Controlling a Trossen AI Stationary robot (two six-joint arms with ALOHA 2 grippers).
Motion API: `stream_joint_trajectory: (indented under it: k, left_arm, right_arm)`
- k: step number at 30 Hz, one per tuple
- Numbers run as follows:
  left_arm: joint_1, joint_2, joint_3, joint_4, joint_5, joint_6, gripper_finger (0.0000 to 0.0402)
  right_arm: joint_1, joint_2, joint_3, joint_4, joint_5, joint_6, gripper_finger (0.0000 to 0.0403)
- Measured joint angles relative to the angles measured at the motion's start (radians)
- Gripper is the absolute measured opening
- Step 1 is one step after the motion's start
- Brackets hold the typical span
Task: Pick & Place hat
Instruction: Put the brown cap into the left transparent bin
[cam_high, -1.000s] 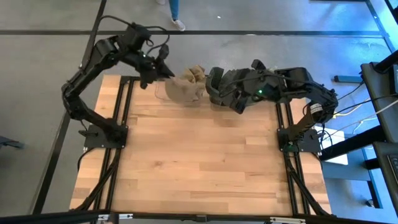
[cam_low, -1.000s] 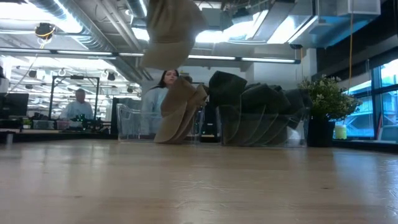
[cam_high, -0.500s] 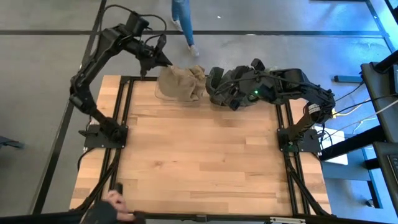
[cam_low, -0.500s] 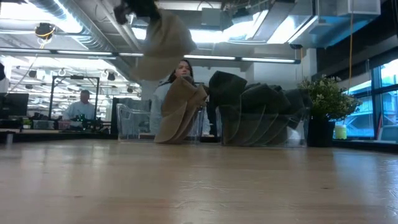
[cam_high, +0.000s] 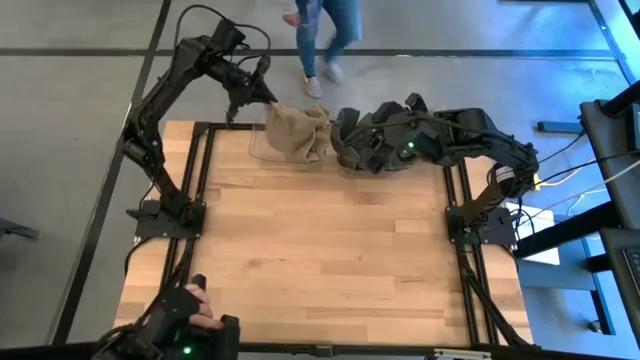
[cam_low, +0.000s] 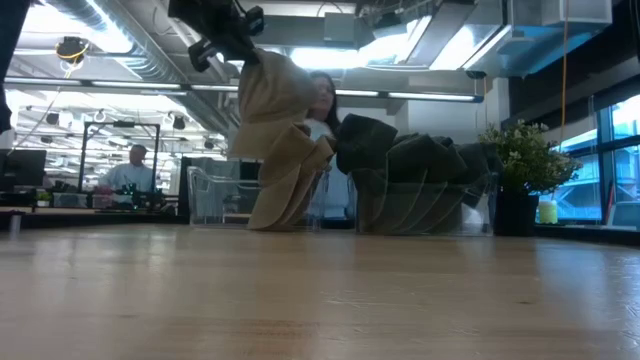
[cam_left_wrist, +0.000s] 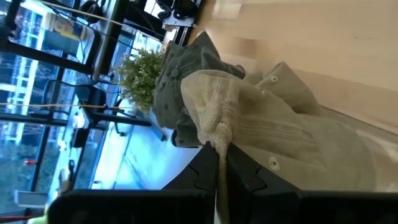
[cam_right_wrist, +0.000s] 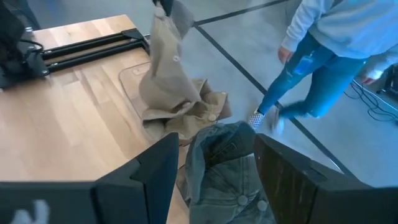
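Observation:
My left gripper (cam_high: 263, 96) is shut on a tan hat (cam_high: 292, 130) over the table's far edge. The hat (cam_low: 268, 100) hangs below the gripper (cam_low: 228, 28) and reaches down to a pile of tan hats (cam_low: 290, 190) in a clear bin (cam_low: 205, 195). Beside that pile stands a stack of dark green hats (cam_low: 415, 185). My right gripper (cam_right_wrist: 214, 180) is open above the green stack, one finger on either side of a dark green hat (cam_right_wrist: 224, 165). I see no touch there. My left gripper pinches a bunched fold of the tan hat's cloth (cam_left_wrist: 217, 140) between its two fingers. The fingers slant down from the table's far left. The hat hangs slack below them (cam_right_wrist: 166, 68). Its lower end meets the pile of tan hats in the bin (cam_right_wrist: 171, 112).
Both clear bins stand along the far edge of the wooden table (cam_high: 320, 250). A person (cam_high: 325, 30) walks on the floor just beyond that edge. A hand with a dark device (cam_high: 185, 325) shows at the near left corner. A potted plant (cam_low: 520, 170) stands far right.
My left gripper has gone toward the table's far edge and down, still shut on the tan hat. The hat has sunk with it and now hangs lower, onto the tan pile. A person has walked along behind the far edge.

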Motion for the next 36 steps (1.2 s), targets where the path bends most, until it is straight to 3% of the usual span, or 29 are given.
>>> stream_joint_trajectory:
  k: [13, 21, 29, 36]
  left_arm:
    - [0.045, -0.051, 0.0, -0.115, 0.018, 0.09, 0.0008]
    - [0.056, 0.056, 0.0, -0.24, 0.033, 0.188, 0.0008]
    - [0.037, 0.175, 0.0, -0.239, 0.034, 0.234, 0.0008]
    - [-0.004, 0.187, 0.0, -0.206, 0.005, 0.284, 0.0008]
  right_arm:
    - [-0.106, 0.0, 0.0, -0.002, 0.001, -0.006, 0.021]
    - [-0.144, 0.0, 0.0, -0.002, 0.0, -0.009, 0.021]
    - [-0.156, 0.0, 0.0, -0.002, 0.0, -0.017, 0.021]
    - [-0.159, 0.0, 0.0, -0.002, 0.0, -0.025, 0.021]
